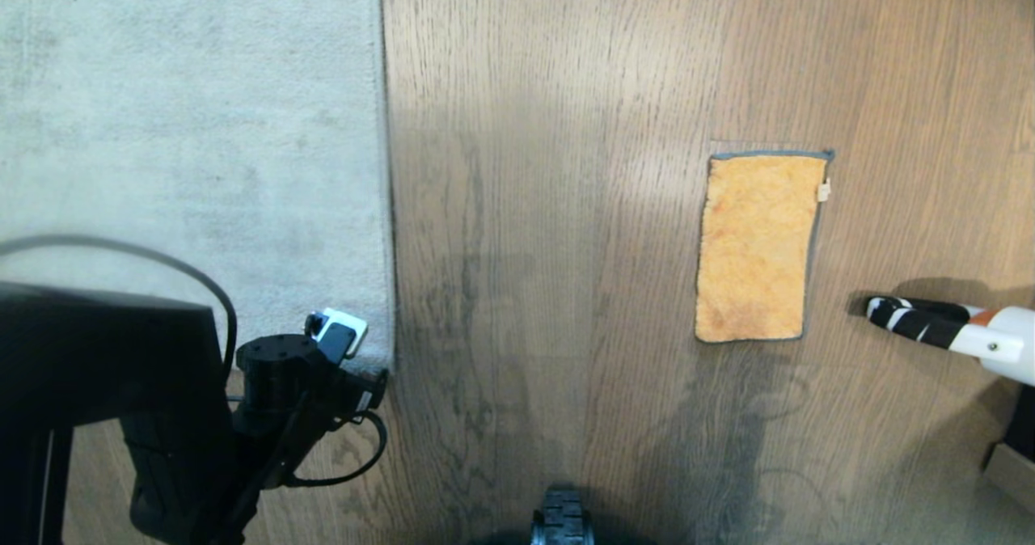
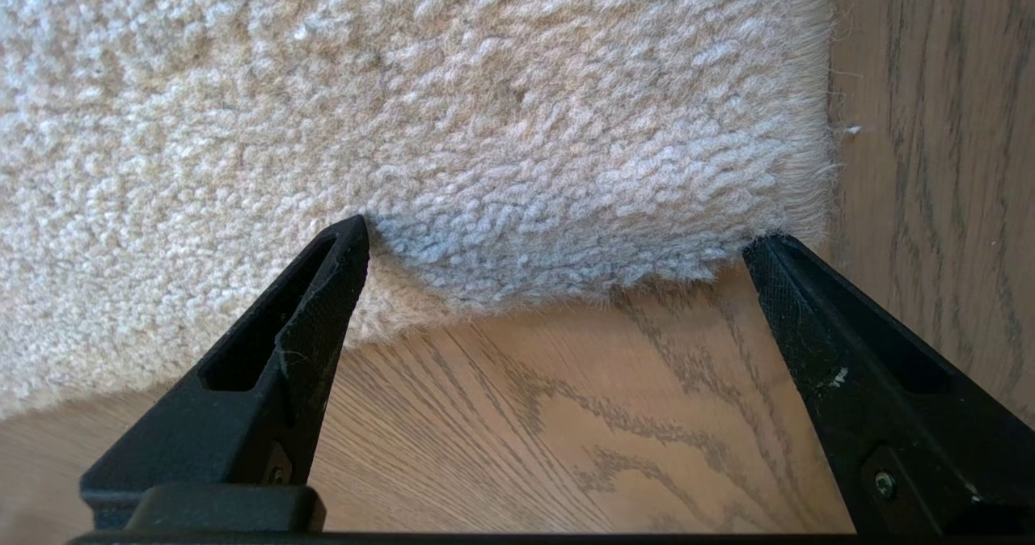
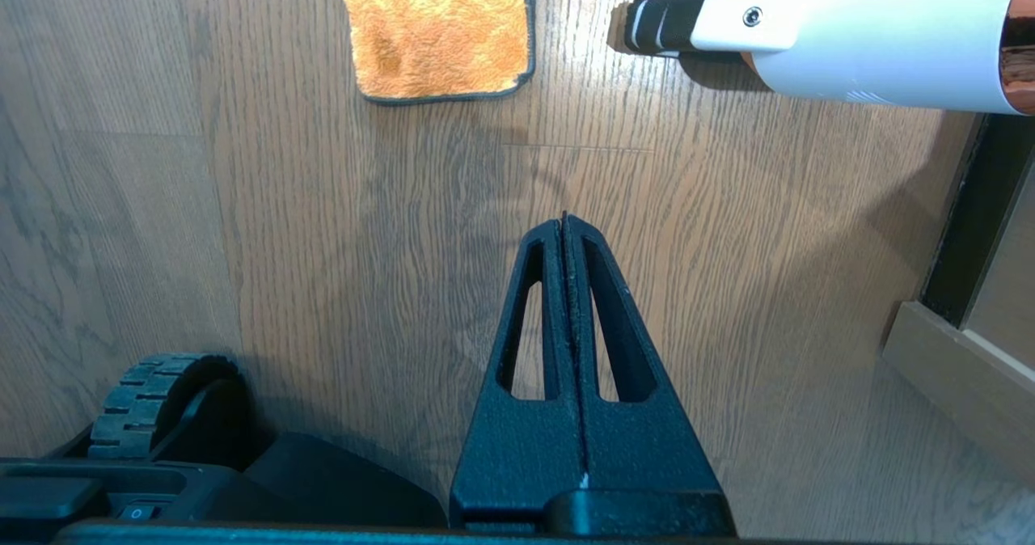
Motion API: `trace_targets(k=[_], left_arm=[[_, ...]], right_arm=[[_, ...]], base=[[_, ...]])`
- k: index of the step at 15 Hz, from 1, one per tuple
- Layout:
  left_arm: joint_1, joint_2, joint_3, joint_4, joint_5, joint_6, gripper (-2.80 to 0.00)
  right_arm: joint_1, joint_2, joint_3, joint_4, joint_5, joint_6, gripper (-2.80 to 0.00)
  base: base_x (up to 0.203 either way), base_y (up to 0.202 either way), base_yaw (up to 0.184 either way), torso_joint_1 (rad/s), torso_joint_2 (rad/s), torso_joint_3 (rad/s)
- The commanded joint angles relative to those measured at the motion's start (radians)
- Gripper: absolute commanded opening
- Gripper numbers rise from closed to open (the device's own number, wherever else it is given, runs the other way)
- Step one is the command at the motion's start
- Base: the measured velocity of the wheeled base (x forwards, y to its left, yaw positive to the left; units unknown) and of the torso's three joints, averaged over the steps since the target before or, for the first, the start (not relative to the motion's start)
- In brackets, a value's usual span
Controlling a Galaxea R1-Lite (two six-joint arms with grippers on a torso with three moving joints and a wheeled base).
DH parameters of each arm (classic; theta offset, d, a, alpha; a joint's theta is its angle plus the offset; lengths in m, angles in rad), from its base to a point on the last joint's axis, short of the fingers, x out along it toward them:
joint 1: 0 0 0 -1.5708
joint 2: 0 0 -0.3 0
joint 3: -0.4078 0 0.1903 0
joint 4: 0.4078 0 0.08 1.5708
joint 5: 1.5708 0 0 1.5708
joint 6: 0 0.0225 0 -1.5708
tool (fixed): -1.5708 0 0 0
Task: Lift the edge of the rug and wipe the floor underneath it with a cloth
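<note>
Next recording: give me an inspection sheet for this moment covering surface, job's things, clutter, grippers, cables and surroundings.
Surface: wood-grain floor, shadowed near the robot.
Job's things: rug edge flat along the floor, its corner between the left gripper's fingers; orange cloth flat on the floor, apart from the rug.
Clutter: white-and-black handheld device beside the cloth.
Grippers: left gripper open at the rug corner, one finger touching the pile; right gripper shut, above bare floor.
Cables: black cable looping over the left arm.
Surroundings: base wheel; pale skirting.
</note>
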Motion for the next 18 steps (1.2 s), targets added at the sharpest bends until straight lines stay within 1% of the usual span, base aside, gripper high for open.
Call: trace_targets(k=[1, 4, 8, 10, 16, 18], left_arm=[[-0.012, -0.015, 0.025, -0.010, -0.009, -0.005, 0.00], [-0.025, -0.033, 0.072, -0.010, -0.008, -0.041, 0.00], [-0.026, -0.065, 0.137, -0.011, -0.010, -0.055, 0.00], [-0.034, -0.066, 0.156, -0.012, -0.010, -0.073, 0.00], [-0.030, -0.034, 0.154, -0.013, -0.005, -0.059, 0.00], [-0.014, -0.023, 0.154, -0.015, 0.000, -0.050, 0.00]], right_arm=[[0.000, 0.001, 0.000, -0.001, 0.000, 0.000, -2.80], [0.000, -0.001, 0.000, -0.001, 0.000, 0.000, -2.80], [0.000, 0.001, 0.000, -0.001, 0.000, 0.000, -2.80], [0.000, 0.001, 0.000, -0.001, 0.000, 0.000, -2.80], [0.000, 0.001, 0.000, -0.001, 0.000, 0.000, -2.80], [0.000, 0.001, 0.000, -0.001, 0.000, 0.000, -2.80]], base=[[0.000, 0.000, 0.000, 0.000, 0.00, 0.000], [0.000, 0.000, 0.000, 0.000, 0.00, 0.000], [0.000, 0.000, 0.000, 0.000, 0.00, 0.000], [0.000, 0.000, 0.000, 0.000, 0.00, 0.000], [0.000, 0.000, 0.000, 0.000, 0.00, 0.000], [0.000, 0.000, 0.000, 0.000, 0.00, 0.000]])
